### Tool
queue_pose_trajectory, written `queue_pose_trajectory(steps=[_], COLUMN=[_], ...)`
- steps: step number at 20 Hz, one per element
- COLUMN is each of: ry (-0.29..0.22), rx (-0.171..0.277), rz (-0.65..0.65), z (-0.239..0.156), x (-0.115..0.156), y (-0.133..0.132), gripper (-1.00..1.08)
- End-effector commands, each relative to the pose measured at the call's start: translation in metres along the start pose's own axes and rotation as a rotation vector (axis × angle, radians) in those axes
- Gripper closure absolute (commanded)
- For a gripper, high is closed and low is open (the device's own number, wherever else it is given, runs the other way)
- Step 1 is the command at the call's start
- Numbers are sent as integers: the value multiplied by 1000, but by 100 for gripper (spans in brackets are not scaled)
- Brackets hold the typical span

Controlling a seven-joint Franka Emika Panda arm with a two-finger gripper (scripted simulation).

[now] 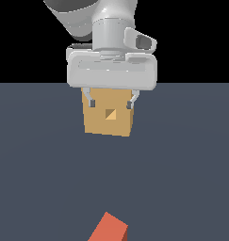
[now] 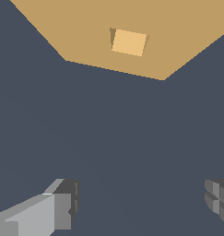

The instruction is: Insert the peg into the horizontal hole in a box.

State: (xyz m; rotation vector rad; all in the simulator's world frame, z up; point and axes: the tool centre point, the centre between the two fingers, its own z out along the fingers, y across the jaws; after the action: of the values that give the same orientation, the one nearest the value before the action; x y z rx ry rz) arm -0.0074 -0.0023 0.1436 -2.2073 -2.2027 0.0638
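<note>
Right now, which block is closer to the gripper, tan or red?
The tan box, the one with the square hole: the open gripper hangs right in front of it. The red peg lies far off, untouched.

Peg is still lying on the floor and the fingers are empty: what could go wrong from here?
1. The open gripper hangs in front of the box, far from the peg; a careless descent could clip the box.
2. Only the peg's end shows in the exterior view, so a grasp could land off-centre.
3. The hole is small; a tilted peg may jam.
</note>
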Motion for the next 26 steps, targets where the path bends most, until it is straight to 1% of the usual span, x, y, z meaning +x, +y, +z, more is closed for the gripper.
queue_pose_trajectory(steps=[1, 3, 5, 9, 13, 19, 21, 23, 26], ry=[0, 0, 0, 2, 4, 11, 13, 16, 19], rx=[0, 0, -1, -6, -13, -27, -31, -34, -37], rz=[0, 4, 18, 71, 158, 333, 384, 427, 475], z=[0, 1, 3, 11, 24, 52, 60, 67, 76], x=[0, -3, -11, -44, -97, -203, -233, -257, -284], y=[0, 0, 1, 2, 0, -18, -26, -34, -44], gripper=[-92, -92, -92, -92, -92, -92, -92, -92, -92])
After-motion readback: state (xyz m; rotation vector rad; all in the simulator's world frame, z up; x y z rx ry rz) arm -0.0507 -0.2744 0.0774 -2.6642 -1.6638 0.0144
